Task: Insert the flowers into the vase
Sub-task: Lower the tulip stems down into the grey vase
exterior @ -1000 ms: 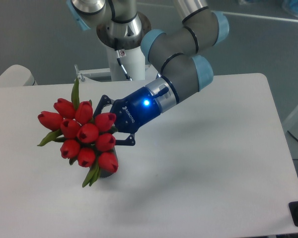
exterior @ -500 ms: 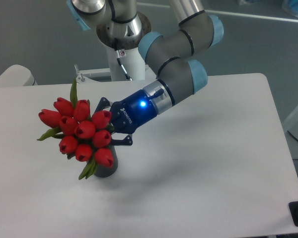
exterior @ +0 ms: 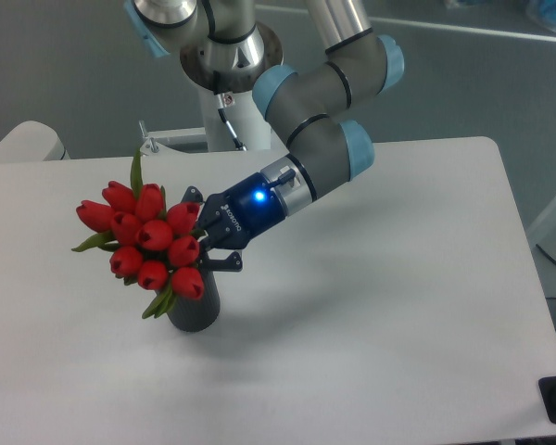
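From the fixed camera, the bunch of red tulips with green leaves (exterior: 146, 243) leans over the small dark grey ribbed cylinder vase (exterior: 194, 310) on the white table (exterior: 389, 315), its stems hidden. The blue-bodied gripper (exterior: 200, 242), carrying small white lettering too blurred to read, has its jaws clenched on the bunch.

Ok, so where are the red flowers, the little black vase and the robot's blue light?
flowers (exterior: 146, 246): fixed camera view, on a red bud mid-bunch.
vase (exterior: 195, 311): fixed camera view, on its dark side wall.
blue light (exterior: 256, 196): fixed camera view, on the glowing spot on the wrist.
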